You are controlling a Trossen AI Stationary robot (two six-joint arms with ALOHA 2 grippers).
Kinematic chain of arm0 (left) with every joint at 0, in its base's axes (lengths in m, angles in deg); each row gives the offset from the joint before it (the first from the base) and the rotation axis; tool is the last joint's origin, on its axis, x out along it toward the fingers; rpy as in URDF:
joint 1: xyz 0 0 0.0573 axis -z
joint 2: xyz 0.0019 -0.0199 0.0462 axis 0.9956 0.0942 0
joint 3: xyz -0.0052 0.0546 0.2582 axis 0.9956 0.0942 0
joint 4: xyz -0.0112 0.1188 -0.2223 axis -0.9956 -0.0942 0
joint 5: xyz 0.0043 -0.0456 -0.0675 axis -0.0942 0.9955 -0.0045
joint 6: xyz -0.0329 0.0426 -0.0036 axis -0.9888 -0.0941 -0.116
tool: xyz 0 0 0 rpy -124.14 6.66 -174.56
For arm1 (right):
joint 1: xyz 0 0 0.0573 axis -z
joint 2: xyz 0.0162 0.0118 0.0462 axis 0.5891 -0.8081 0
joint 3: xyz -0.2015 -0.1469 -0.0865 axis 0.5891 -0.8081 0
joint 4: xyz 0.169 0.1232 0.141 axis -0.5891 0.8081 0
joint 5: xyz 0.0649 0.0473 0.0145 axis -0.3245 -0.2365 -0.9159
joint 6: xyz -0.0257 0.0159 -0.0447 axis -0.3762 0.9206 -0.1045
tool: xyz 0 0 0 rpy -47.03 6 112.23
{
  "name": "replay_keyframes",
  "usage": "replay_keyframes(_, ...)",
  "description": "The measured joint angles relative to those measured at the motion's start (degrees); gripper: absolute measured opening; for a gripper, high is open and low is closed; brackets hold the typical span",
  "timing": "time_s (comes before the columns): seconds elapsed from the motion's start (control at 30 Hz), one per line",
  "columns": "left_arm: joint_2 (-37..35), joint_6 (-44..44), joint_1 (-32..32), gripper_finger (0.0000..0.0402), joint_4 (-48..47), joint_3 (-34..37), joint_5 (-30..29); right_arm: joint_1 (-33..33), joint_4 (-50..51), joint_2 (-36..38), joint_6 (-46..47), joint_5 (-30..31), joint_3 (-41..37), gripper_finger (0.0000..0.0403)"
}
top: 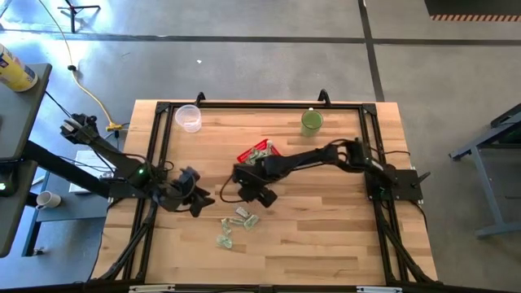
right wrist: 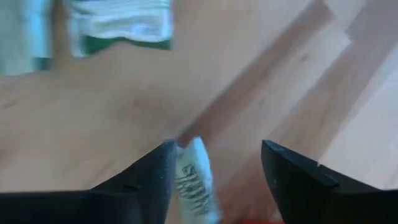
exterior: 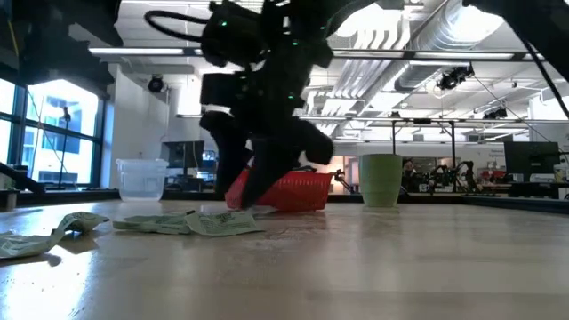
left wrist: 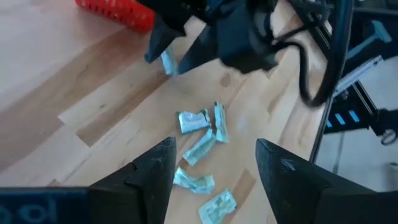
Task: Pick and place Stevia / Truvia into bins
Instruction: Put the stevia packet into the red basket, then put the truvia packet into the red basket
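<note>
The red mesh basket point(top: 245, 155) point(exterior: 298, 193) sits mid-table with a few sachets in it. Several pale green and white sachets point(top: 241, 217) point(left wrist: 201, 138) point(exterior: 190, 222) lie flat on the wood nearer the front edge. My right gripper point(top: 251, 194) point(right wrist: 217, 177) hovers low just in front of the basket, pointing down, open, with one sachet point(right wrist: 195, 182) point(left wrist: 168, 63) beside one finger. My left gripper point(top: 195, 202) point(left wrist: 214, 168) waits open to the left of the pile, touching nothing. My right gripper has its fingers spread wide, coming from above. One sachet point(right wrist: 194, 177) is low between the fingers, near one finger point(right wrist: 157, 180), and the other finger is well clear of it. Whether the sachet touches the table, I cannot tell.
A clear plastic cup point(top: 188, 117) point(exterior: 142, 178) stands at the far left of the table and a green cup point(top: 311, 122) point(exterior: 380, 180) near the back edge, a little right of centre. Black frame rails point(top: 155, 146) run along the table's sides. Bare wood lies to the right of the pile.
</note>
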Motion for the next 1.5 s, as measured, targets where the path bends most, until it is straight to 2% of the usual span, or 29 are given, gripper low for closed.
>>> replay_keyframes(0.1,0.0,0.1,0.0,0.0253,-0.1,0.0,-1.2,0.6,4.3,-2.4,-0.1,2.7,3.8,0.0207)
replay_keyframes(0.23,0.0,0.5,0.0,0.0254,-0.1,0.0,-1.3,0.6,10.0,-2.8,2.7,5.1,4.6,0.0172)
replay_keyframes(0.37,0.0,2.1,0.0,0.0254,-0.2,0.0,-1.3,0.6,16.4,-2.8,7.8,4.6,4.7,0.0144)
replay_keyframes(0.43,0.0,3.2,0.0,0.0255,-0.2,0.0,-1.3,0.3,17.0,-2.8,9.3,5.1,4.7,0.0131)
replay_keyframes(0.6,0.0,5.1,0.0,0.0255,-0.2,0.0,-1.4,-2.5,17.1,-2.7,10.5,11.2,4.6,0.008)
replay_keyframes(0.7,0.0,5.7,0.0,0.0255,-0.2,0.0,-1.4,-3.8,17.1,-2.5,15.6,11.3,4.6,0.0022)
replay_keyframes(0.77,0.0,5.7,0.0,0.0255,-0.2,0.0,-1.3,-4.1,17.1,-1.9,20.7,9.3,5.2,0.001)
replay_keyframes(0.87,0.0,5.8,0.0,0.0255,-0.2,0.0,-1.3,-4.1,13.6,0.7,27.6,10.1,7.0,0.0018)
replay_keyframes(1.03,0.0,7.3,0.0,0.0255,-0.6,0.0,-1.3,-0.2,11.9,5.7,31.6,20.1,9.1,0.0005)
replay_keyframes(1.1,0.0,8.4,0.0,0.0255,-1.1,0.0,-1.3,3.2,14.3,6.6,33.9,21.8,9.1,0.0012)
replay_keyframes(1.2,0.6,11.4,0.0,0.0255,-1.4,0.0,-0.9,9.2,20.1,6.4,37.9,18.0,9.0,0.0021)
replay_keyframes(1.3,2.1,12.1,0.0,0.0255,-1.2,0.0,-0.8,13.3,21.1,6.0,38.6,12.4,8.9,0.0048)
replay_keyframes(1.5,7.5,12.1,0.0,0.0255,-0.2,-0.1,2.6,13.5,22.3,7.5,39.4,9.7,9.0,0.0162)
